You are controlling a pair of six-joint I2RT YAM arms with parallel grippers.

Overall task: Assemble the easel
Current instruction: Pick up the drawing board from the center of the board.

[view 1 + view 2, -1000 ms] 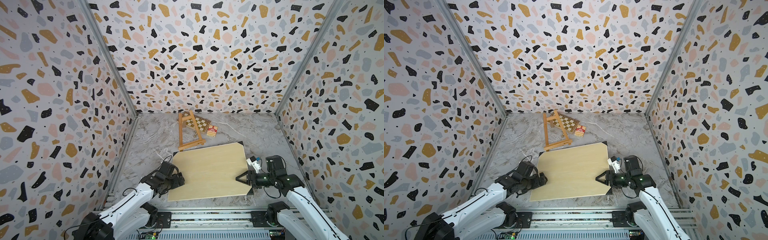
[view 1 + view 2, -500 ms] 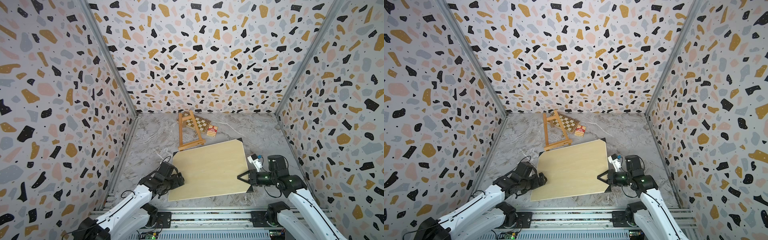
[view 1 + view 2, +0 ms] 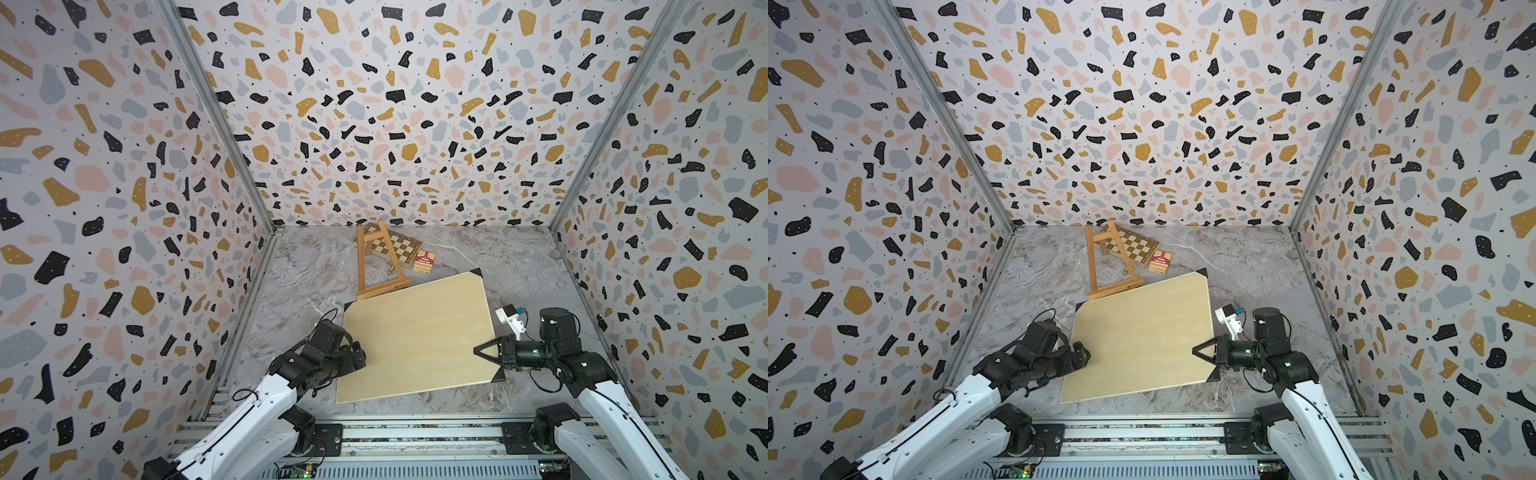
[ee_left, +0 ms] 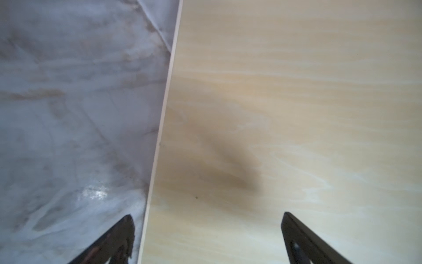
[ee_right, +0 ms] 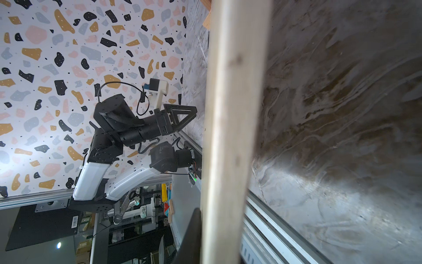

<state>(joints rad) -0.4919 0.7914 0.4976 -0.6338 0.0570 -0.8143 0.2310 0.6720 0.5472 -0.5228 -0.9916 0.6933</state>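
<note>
Top views: right pincer (image 3: 478, 351) clamps board (image 3: 415, 332); easel (image 3: 360, 266) lies beyond.

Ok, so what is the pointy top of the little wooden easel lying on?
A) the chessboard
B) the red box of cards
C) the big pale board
A: the easel lies flat at the back of the table, and its narrow top end crosses over the chessboard.
</note>
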